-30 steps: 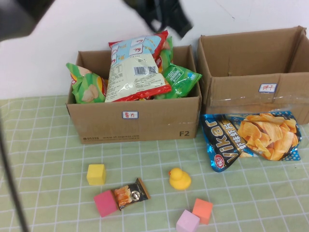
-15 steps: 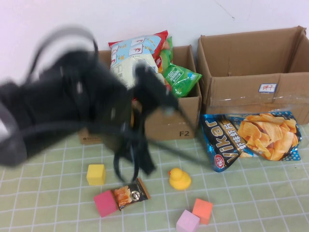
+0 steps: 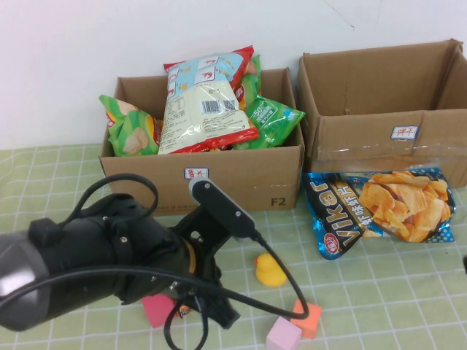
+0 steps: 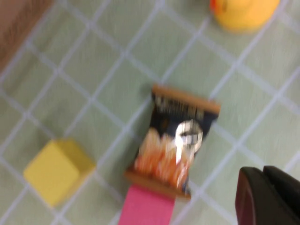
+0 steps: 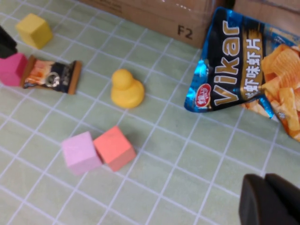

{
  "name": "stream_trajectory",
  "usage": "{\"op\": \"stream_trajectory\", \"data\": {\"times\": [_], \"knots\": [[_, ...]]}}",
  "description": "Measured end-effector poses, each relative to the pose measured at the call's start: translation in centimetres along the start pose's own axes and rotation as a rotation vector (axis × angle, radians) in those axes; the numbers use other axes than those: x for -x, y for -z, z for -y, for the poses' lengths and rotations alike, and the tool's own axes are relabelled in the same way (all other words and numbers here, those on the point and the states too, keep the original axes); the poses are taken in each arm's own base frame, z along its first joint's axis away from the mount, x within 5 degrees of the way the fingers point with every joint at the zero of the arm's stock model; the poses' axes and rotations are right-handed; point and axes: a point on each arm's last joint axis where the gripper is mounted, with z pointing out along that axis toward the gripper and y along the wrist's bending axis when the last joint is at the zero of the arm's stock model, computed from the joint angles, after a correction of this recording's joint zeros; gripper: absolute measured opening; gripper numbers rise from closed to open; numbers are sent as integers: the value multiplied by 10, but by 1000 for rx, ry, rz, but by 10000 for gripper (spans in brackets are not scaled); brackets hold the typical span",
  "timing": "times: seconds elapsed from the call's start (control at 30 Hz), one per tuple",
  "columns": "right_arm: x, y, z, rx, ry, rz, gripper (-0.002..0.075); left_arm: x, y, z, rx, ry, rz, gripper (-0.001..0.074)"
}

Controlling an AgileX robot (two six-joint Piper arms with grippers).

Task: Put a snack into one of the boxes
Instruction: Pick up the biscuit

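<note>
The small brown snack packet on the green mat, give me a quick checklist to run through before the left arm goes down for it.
1. Small brown snack packet centred under the left wrist camera: ok.
2. Left gripper open wide enough: not ok, it is shut.
3. Space around the packet: not ok, the pink cube touches one end.
4. Yellow cube and yellow rubber duck apart from the packet: ok.
5. Room in a box: ok, the right cardboard box looks empty; the left cardboard box is piled high.
6. Right gripper out of the way: ok, near the blue Vikar chip bag.
</note>
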Motion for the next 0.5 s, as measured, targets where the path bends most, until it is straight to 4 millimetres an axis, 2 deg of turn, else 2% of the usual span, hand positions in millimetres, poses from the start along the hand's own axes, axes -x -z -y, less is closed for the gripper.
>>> {"op": "stream_trajectory", "data": {"times": [0.17,0.23,0.3,0.4,0.5], "knots": [[17,-29,18,10,-34,-76,-2,4,-9,2,-7,-8,33,5],[18,-41,24,15,-50,-112,-2,3,-15,2,0,-27,23,46],[14,-53,28,21,-67,-153,-2,2,-22,1,7,-40,6,145],[9,-67,33,21,-88,-197,-2,-1,-36,-4,14,-20,-35,363],[5,-74,37,7,-94,-214,-2,0,-51,-16,36,12,-105,530]]}}
